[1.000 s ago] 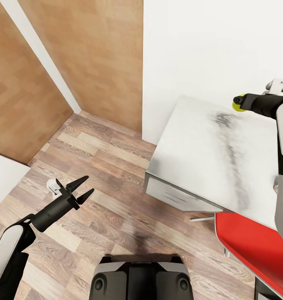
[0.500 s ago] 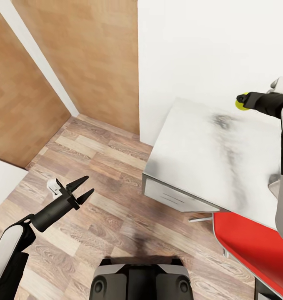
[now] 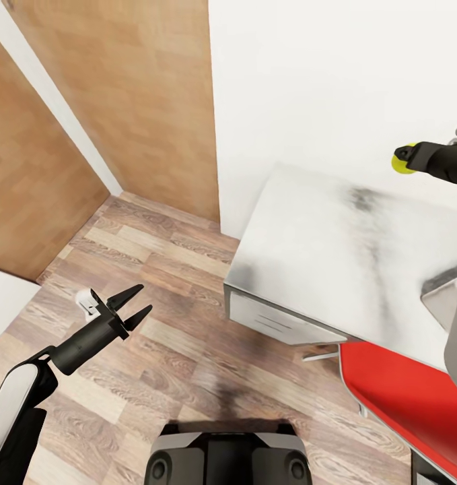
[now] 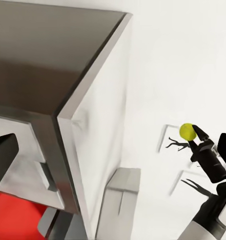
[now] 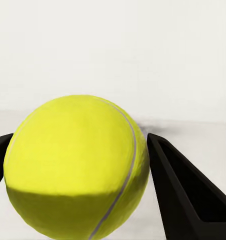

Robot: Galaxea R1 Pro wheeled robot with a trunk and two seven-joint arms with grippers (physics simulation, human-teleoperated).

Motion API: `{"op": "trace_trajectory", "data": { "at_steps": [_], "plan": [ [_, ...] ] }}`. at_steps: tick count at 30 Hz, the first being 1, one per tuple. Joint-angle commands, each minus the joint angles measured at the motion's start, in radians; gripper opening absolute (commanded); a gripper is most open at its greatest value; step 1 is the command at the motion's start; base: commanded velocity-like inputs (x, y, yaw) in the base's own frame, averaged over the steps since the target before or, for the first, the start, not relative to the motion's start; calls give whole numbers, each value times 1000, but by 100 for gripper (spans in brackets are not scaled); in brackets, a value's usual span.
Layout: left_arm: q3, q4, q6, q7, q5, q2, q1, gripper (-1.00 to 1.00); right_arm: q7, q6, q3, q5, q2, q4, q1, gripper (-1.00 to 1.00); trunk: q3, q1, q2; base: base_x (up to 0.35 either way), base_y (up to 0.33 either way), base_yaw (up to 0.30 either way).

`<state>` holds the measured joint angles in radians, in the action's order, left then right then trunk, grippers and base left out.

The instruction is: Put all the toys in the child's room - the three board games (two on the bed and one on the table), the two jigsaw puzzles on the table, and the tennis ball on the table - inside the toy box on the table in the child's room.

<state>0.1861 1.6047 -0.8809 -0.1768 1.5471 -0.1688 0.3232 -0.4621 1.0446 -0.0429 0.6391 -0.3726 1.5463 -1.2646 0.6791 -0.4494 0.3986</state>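
As the view has swung right, the right claw point(image 3: 404, 159) still grips the tennis ball point(image 3: 401, 162); left claw point(image 3: 139, 302) gapes.

A room in a home: wood-plank laminate floor point(image 3: 154, 323), plain white walls point(image 3: 336, 87), and tall wood-grain panels point(image 3: 141, 94) like wardrobe or door fronts meeting the floor to the left of the bench. The white bench point(image 3: 336, 256) with a shallow drawer point(image 3: 272, 325) stands against the wall, a red seat point(image 3: 403, 397) just beside its front edge.
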Motion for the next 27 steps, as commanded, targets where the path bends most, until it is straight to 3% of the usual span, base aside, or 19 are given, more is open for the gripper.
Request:
{"op": "trace_trajectory", "data": {
  "at_steps": [1, 23, 27],
  "plan": [
    [1, 0, -4, -5, -5, 0, 0, 100, -10, 3, -1, 13, 0, 1, -1, -100, 0, -1, 1, 0, 0, -108],
    [2, 1, -6, -23, -5, -3, 0, 100, -9, 3, -7, 26, -7, 5, -1, -100, -36, -1, 1, 0, 0, -140],
    [4, 1, -7, -100, -4, -6, -2, 100, -9, 3, -7, 50, -8, 5, -1, -100, -42, -1, 1, 0, 0, -148]
  ]
}}
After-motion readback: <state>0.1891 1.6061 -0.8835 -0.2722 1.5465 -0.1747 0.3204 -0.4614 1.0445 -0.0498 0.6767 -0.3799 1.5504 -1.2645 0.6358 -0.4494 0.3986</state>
